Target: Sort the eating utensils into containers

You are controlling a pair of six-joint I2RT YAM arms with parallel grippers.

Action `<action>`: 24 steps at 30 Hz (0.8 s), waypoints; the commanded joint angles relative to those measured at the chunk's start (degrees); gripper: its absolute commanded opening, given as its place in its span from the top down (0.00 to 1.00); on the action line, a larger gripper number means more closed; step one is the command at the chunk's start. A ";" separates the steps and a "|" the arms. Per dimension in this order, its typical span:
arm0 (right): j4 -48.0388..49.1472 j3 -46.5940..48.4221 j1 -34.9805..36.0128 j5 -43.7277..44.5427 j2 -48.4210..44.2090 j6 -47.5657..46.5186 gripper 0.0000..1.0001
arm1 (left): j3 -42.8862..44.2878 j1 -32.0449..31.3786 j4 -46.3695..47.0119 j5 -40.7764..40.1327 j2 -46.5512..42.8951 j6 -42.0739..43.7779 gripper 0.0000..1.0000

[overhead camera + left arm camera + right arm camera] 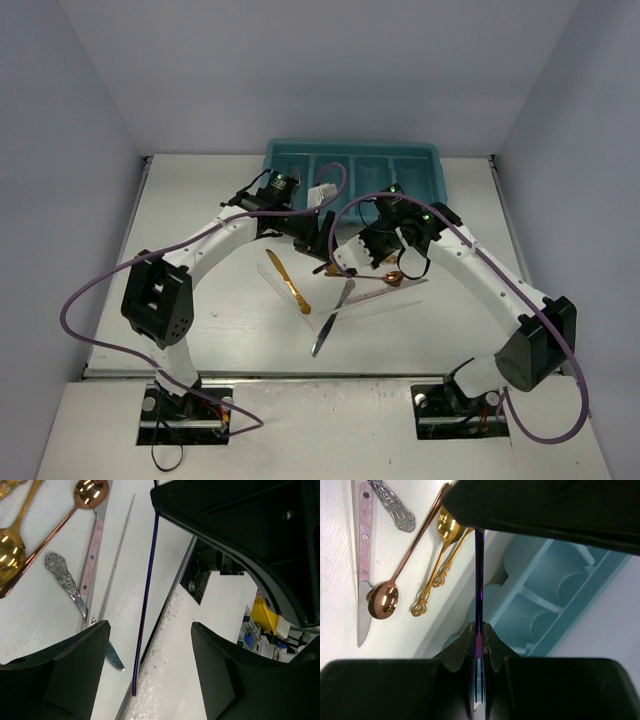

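Between fingers of right gripper (pixel 479 632): thin purple stick (pixel 479 580), squeezed tight, poking straight out past tips. Off to one side of tips, blue tray (pixel 560 595), close by. Off to other side, copper spoon (pixel 382 600), gold spoon (pixel 447 525), pink-handled knife (pixel 365 555), fancy silver handle (pixel 395 510) beside it, all lying flat. Left gripper (pixel 148 630) fingers wide apart, purple stick running through gap (touching neither finger).

White table (pixel 180 200), pale grey walls (pixel 320 70) around it, yellow object (pixel 265 615) past the table edge
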 commanded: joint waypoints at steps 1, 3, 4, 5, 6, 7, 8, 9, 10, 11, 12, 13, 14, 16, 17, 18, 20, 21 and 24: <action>-0.08 2.21 0.27 0.58 -1.99 -0.47 1.00 | -0.86 -0.96 0.45 2.91 -0.98 1.94 0.39; -0.08 2.39 0.28 0.40 -2.08 -0.31 1.00 | -1.38 -0.96 0.38 2.56 -0.98 2.36 0.45; -0.08 2.45 0.34 0.27 -2.15 -0.25 1.00 | -1.57 -0.96 0.44 2.50 -0.98 2.43 0.46; -0.08 2.53 0.36 0.12 -2.22 -0.28 1.00 | -1.63 -0.96 0.40 2.48 -0.87 2.45 0.51; -0.08 2.56 0.41 0.06 -2.25 -0.31 1.00 | -1.63 -0.96 0.37 2.38 -0.75 2.40 0.56; -0.08 2.56 0.51 0.12 -2.25 -0.31 1.00 | -1.56 -0.96 0.37 2.30 -0.68 2.29 0.64; -0.07 2.56 0.64 0.23 -2.26 -0.31 1.00 | -1.44 -0.96 0.37 2.29 -0.62 2.17 0.73; 0.03 2.62 0.84 0.28 -2.31 -0.20 1.00 | -1.23 -0.96 0.37 2.14 -0.46 1.91 0.81; 0.13 2.65 1.03 0.38 -2.37 -0.05 1.00 | -1.07 -0.93 0.34 1.91 -0.37 1.72 0.87; 0.21 2.71 1.21 0.55 -2.43 0.24 1.00 | -0.98 -0.85 0.25 1.54 -0.36 1.66 0.92; 0.36 2.98 1.42 0.79 -2.45 0.78 0.96 | -1.01 -0.81 0.19 1.08 -0.46 1.66 0.96; 0.61 3.43 1.73 1.14 -2.50 1.70 0.82 | -1.26 -0.86 0.19 0.57 -0.77 1.66 0.99; 1.03 3.83 2.23 1.98 -2.36 3.77 0.68 | -1.42 -0.88 0.19 -0.17 -1.05 1.71 1.00; 1.39 4.80 2.62 2.79 -2.31 6.11 0.26 | -1.96 -0.85 0.16 -0.81 -1.63 1.65 1.00; 1.65 5.48 2.88 3.42 -2.42 8.26 0.02 | -2.38 -0.79 0.11 -1.34 -2.16 1.50 1.00; 1.90 5.98 2.91 3.37 -2.87 9.23 0.00 | -2.80 -0.73 0.05 -1.66 -2.70 1.43 1.00; 2.24 6.39 2.91 3.10 -4.57 10.11 0.00 | -3.51 -0.50 0.02 -2.44 -3.68 1.39 1.00; 2.41 6.28 2.91 2.87 -5.50 10.67 0.00 | -3.73 -0.12 0.05 -2.91 -4.34 1.42 1.00; 3.39 5.67 2.71 2.32 -8.43 13.21 0.00 | -3.38 1.74 0.19 -5.58 -6.29 1.20 1.00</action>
